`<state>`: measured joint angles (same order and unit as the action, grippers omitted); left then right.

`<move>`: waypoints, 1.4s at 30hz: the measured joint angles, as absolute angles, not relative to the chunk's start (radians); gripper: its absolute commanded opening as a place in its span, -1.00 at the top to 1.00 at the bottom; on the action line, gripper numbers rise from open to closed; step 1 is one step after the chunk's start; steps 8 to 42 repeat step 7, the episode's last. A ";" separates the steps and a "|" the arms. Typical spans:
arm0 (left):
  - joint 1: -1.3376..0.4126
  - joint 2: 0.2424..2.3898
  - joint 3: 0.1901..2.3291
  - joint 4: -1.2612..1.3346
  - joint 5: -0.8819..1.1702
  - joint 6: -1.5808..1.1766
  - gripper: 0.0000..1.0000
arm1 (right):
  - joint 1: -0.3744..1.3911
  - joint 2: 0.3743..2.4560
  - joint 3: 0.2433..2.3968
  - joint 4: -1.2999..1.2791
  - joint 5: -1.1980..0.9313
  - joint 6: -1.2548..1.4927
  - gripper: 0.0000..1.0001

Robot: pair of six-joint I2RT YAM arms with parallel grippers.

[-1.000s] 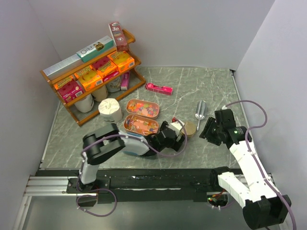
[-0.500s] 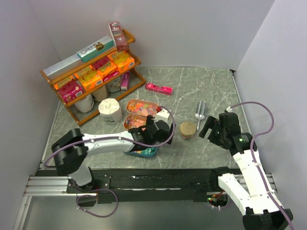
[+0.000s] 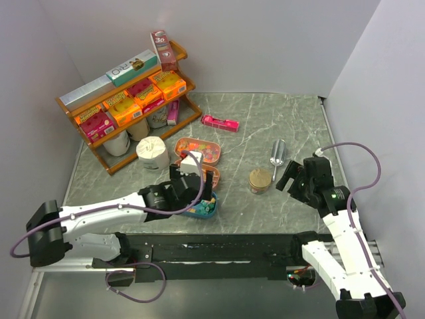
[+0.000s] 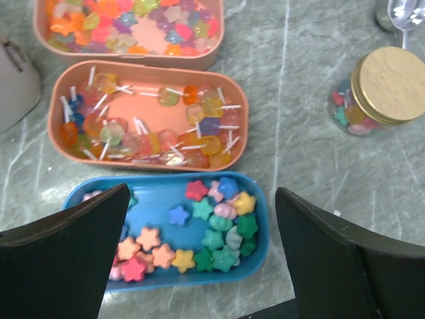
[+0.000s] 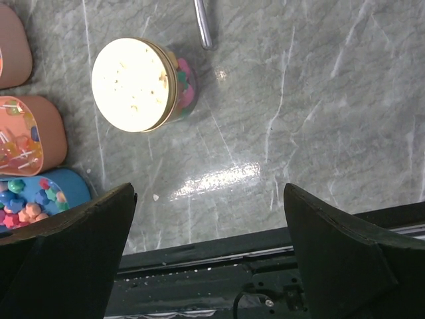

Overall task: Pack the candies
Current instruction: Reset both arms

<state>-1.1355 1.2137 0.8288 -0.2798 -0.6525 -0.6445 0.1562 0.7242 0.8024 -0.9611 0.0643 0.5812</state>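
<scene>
Loose star-shaped candies (image 4: pixel 222 229) in mixed colours lie in a blue tray (image 4: pixel 262 206); that tray also shows in the top view (image 3: pixel 210 211). More candies (image 4: pixel 143 23) fill a peach tray at the back. A jar with a gold lid (image 4: pixel 388 83) holds some candies; it stands to the right (image 3: pixel 259 180) and shows in the right wrist view (image 5: pixel 136 83). My left gripper (image 4: pixel 202 199) is open and empty above the blue tray (image 3: pixel 192 181). My right gripper (image 5: pixel 209 193) is open and empty just right of the jar (image 3: pixel 290 178).
A peach tray of lollipops (image 4: pixel 146 123) lies between the two candy trays. A metal scoop (image 3: pixel 277 153) lies behind the jar. A white roll (image 3: pixel 153 152) and a wooden shelf of boxes (image 3: pixel 126 100) stand at the back left. A pink box (image 3: pixel 220 122) lies further back.
My left gripper has drawn away from the jar and moved left over the trays, leaving the jar standing alone. The right gripper shifted slightly right, then stayed still.
</scene>
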 measured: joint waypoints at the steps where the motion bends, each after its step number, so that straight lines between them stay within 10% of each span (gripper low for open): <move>1: -1.135 1.198 0.819 -0.287 -0.657 -0.653 -0.93 | 0.156 0.717 0.796 -0.957 0.064 0.583 -0.99; 42: -1.135 1.153 0.777 -0.312 -0.682 -0.682 -0.93 | 0.156 0.709 0.778 -0.950 0.064 0.587 -0.99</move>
